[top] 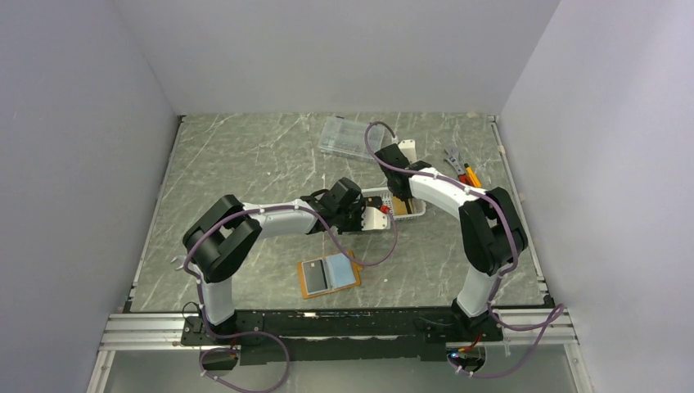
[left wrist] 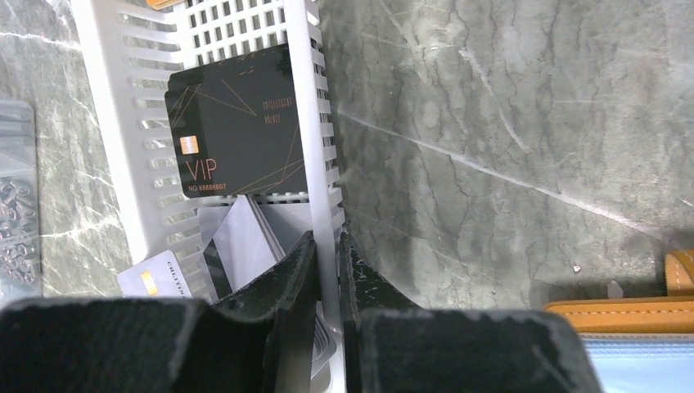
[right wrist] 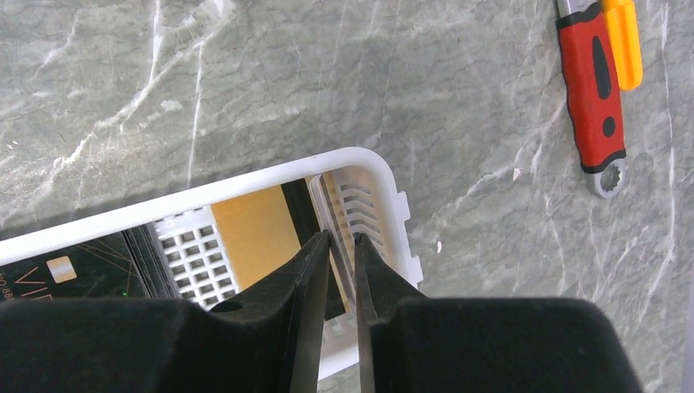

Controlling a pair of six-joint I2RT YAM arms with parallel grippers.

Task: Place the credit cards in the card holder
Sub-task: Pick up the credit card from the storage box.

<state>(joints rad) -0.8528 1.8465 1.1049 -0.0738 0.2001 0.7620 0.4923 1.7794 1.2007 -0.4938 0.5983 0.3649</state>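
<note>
The orange card holder (top: 309,281) lies open on the table in front of the arms, with a pale blue inner page. Credit cards sit in a white slotted basket (top: 416,211): a black VIP card (left wrist: 237,123), grey-white cards (left wrist: 245,241) and a gold-brown card (right wrist: 254,233). My left gripper (left wrist: 327,237) is shut on the basket's long side wall (left wrist: 315,123). My right gripper (right wrist: 341,236) reaches into the basket's far end, its jaws a narrow gap apart astride the edge of a thin card standing by the end wall (right wrist: 385,192).
A clear plastic compartment box (top: 348,135) lies at the back of the table. A red and orange wrench (right wrist: 601,90) lies right of the basket, near other tools (top: 462,168). The card holder's orange edge (left wrist: 622,315) shows beside the left fingers.
</note>
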